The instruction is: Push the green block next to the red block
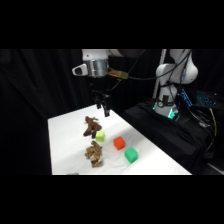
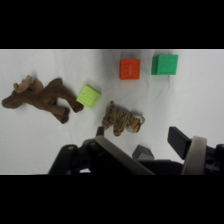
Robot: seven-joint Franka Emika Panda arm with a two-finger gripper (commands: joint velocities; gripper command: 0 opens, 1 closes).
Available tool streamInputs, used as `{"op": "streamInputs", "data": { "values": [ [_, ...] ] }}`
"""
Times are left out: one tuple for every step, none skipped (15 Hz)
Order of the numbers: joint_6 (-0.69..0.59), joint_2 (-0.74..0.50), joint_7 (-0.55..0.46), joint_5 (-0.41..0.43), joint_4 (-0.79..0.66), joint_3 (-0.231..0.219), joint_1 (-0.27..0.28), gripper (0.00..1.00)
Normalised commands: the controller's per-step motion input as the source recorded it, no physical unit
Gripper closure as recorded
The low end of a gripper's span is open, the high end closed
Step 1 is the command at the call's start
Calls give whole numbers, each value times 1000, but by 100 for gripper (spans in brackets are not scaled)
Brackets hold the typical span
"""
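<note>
The green block sits near the table's front right, with the red block a short gap behind and left of it. In the wrist view the red block and the green block lie side by side near the top, apart from each other. My gripper hangs above the far end of the table, well clear of both blocks and touching nothing. In the wrist view the gripper rises from the bottom edge, with nothing held in it.
A lime yellow-green cube lies beside a brown animal toy. A striped brown toy lies nearer my gripper. The white table ends in dark cloth on the right, where the arm's base and cables stand.
</note>
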Motion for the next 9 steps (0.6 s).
{"op": "streamInputs", "data": {
  "values": [
    [-44,-182,353,-158,-128,159,190,0],
    [-23,-170,374,-171,-150,174,209,0],
    [-10,-144,360,-143,-151,177,210,0],
    [22,-110,355,-127,-153,181,212,0],
    [46,-75,332,-125,-150,174,206,0],
    [65,-46,305,-117,-142,163,192,0],
    [121,-13,303,-129,-149,156,185,0],
    [176,17,275,-129,-149,144,173,0],
    [234,55,261,-131,-144,125,154,0]
  ]
}}
